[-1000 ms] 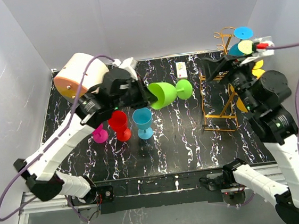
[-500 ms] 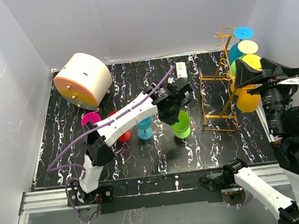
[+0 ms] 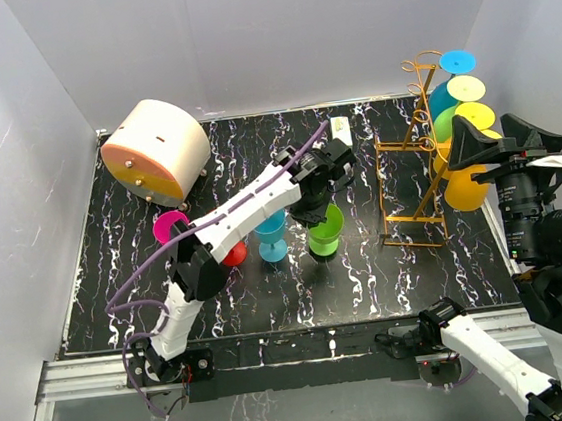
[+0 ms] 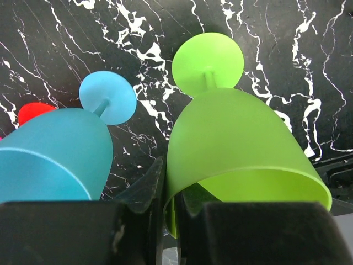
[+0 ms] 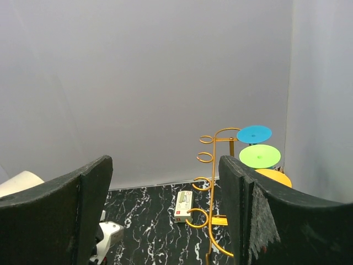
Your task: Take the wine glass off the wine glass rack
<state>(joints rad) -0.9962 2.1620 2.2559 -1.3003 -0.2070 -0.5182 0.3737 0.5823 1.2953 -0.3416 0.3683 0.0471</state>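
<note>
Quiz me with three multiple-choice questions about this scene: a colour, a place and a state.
1. What colour is the rack? A silver; B orange-gold; C black.
2. Where is the green glass? A on the rack; B beside the blue glass; C in the far corner.
3. The right pincer is: A open and empty; B shut on a glass; C shut on the rack.
Answers: 1 B, its wire shows orange-gold. 2 B, the left pincer holds it upright next to the blue glass. 3 A, it gapes wide with nothing inside.
</note>
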